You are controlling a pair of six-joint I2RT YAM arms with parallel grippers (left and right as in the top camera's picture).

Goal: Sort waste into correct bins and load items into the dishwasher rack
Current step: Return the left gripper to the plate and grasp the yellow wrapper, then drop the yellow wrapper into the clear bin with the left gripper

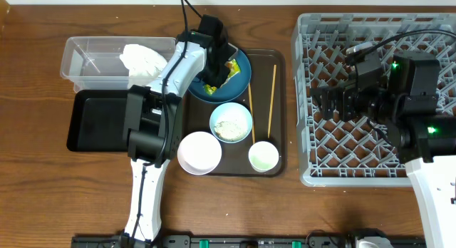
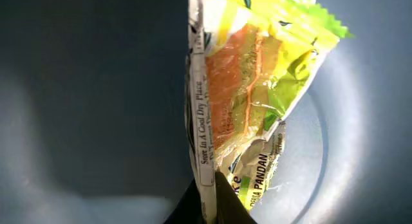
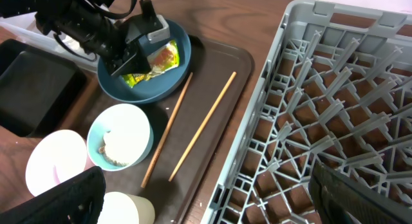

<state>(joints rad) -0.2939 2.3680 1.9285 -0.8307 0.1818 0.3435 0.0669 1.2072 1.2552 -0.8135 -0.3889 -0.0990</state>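
Overhead, the left claw [image 1: 217, 59] is down over the dish [image 1: 242, 80] at the far end of the brown tray [image 1: 278, 112]. The wrapper [image 2: 257, 89] lies right at its tips. In the left wrist view the wrapper's seamed edge runs into the dark fingertips [image 2: 215, 205], which look pressed together on it, so I judge it pinched. Its long axis runs straight out from the claw, and the dish floor is close behind it.

The coming move turns on where the bins lie. Both sit to the left of the dish, off the brown tray: the tub [image 1: 82, 66], with the napkin [image 1: 142, 59] already in it, and the black tray [image 1: 96, 120] just beside it on the near side. The left arm is much the nearer to both, so the carry would be a short swing leftward.

The right claw [image 3: 209, 195] hangs spread wide over the rack [image 1: 305, 134], holding nothing, and no dishes show in the rack.

On the brown tray, the light blue bowl [image 1: 231, 122] holds the rice scraps. The white bowl [image 1: 199, 152] and the cup [image 1: 263, 157] stand nearest the robot, and the two chopsticks [image 1: 271, 98] lie lengthwise between the dish and the rack.

Everything rests on a brown wooden surface [image 1: 43, 191]. Nothing of the room beyond it shows.
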